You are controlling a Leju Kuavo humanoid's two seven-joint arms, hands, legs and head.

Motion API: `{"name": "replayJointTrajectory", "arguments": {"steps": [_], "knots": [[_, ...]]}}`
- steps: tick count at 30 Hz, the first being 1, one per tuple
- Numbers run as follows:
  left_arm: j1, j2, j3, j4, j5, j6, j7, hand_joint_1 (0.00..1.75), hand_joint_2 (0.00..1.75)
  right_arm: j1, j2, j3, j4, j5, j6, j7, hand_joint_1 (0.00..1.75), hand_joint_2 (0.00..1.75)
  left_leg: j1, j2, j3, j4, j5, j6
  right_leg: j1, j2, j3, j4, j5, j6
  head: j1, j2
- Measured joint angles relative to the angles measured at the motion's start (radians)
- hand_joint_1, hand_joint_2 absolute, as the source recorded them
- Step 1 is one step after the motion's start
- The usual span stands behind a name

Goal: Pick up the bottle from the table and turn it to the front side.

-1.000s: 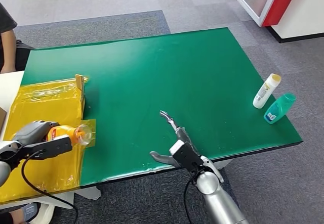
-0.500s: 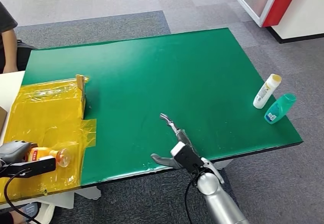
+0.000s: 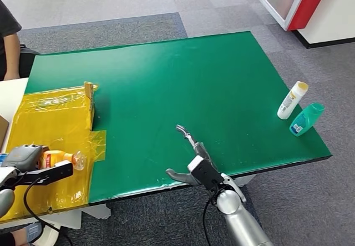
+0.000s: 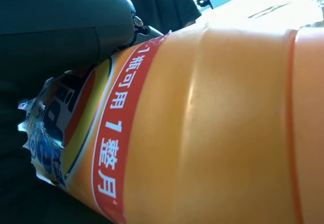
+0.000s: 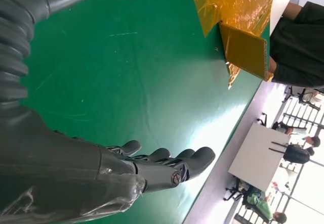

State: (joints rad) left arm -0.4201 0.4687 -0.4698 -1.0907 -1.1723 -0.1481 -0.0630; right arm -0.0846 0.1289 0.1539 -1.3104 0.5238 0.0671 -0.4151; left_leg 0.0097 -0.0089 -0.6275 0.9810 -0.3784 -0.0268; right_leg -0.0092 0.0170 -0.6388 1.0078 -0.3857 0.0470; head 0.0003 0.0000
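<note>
My left hand [image 3: 25, 160] grips an orange bottle [image 3: 59, 159] with a red-banded label and a clear cap, held lying sideways over the yellow-wrapped surface [image 3: 50, 118] at the table's left. The left wrist view shows the orange bottle [image 4: 214, 128] close up with its torn label, dark fingers [image 4: 57, 27] wrapped around it. My right hand [image 3: 190, 157] hovers open over the green table [image 3: 188, 79] near its front edge, holding nothing. In the right wrist view, the right hand's [image 5: 114, 168] fingers [image 5: 168, 161] stretch out above the green top.
A white bottle [image 3: 292, 99] and a teal bottle [image 3: 307, 118] stand at the table's right edge. A small cardboard piece [image 3: 88, 93] stands up at the yellow wrap's corner. A person [image 3: 8, 38] sits at the far left. Grey carpet surrounds the table.
My left hand dropped low and left with the bottle, then rose slightly and came back right. The right hand has barely moved.
</note>
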Motion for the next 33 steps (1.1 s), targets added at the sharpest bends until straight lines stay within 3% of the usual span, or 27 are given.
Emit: {"name": "replayJointTrajectory", "arguments": {"steps": [3,5,7,10,12,20,33], "knots": [[0.007,-0.041,0.027,0.002,-0.055,0.048,0.008,1.74,1.75,0.001,0.000,-0.004,0.000,0.009,0.000,0.003,0.00,1.75,0.000,0.000,0.000,0.000,0.000,0.000,0.000,0.000,0.000,0.000,0.001,0.000,0.000,0.000],[0.011,-0.078,0.049,0.002,-0.093,0.072,0.016,1.61,1.75,0.005,0.000,-0.007,-0.001,0.016,0.000,0.007,0.00,1.75,0.000,0.000,0.000,0.000,0.000,0.000,0.000,0.000,0.000,0.000,0.001,0.001,0.000,0.000],[0.014,-0.116,0.072,-0.001,-0.117,0.078,0.020,1.21,1.75,0.011,0.000,-0.009,-0.002,0.021,0.001,0.009,0.00,1.75,0.000,0.000,0.000,0.000,0.000,0.000,0.000,0.000,0.000,0.000,0.001,0.001,0.000,0.000],[0.018,-0.162,0.106,-0.005,-0.130,0.075,0.011,0.30,1.75,0.017,0.001,-0.012,-0.003,0.028,0.002,0.011,0.00,1.75,0.000,0.000,-0.001,0.000,0.000,0.000,-0.001,0.000,0.000,0.000,0.001,0.001,0.000,0.000],[0.023,-0.189,0.129,-0.006,-0.136,0.078,0.005,0.07,1.75,0.019,0.001,-0.014,-0.003,0.032,0.004,0.013,0.00,1.75,0.000,0.000,-0.001,0.000,0.000,0.000,-0.001,0.000,0.000,0.000,0.001,0.001,0.000,0.000],[0.035,-0.249,0.178,-0.006,-0.148,0.086,0.002,0.07,1.75,0.021,0.002,-0.016,-0.003,0.036,0.005,0.015,0.00,1.75,0.000,0.000,-0.001,0.000,-0.001,0.000,0.000,0.000,-0.001,0.000,0.000,0.000,0.000,0.000],[0.039,-0.272,0.200,-0.014,-0.143,0.088,-0.001,0.00,1.75,0.024,0.003,-0.018,-0.005,0.038,0.005,0.016,0.00,1.75,0.000,0.000,-0.001,0.000,-0.001,0.000,0.000,0.000,-0.001,0.000,0.001,0.000,0.000,0.000]]}}
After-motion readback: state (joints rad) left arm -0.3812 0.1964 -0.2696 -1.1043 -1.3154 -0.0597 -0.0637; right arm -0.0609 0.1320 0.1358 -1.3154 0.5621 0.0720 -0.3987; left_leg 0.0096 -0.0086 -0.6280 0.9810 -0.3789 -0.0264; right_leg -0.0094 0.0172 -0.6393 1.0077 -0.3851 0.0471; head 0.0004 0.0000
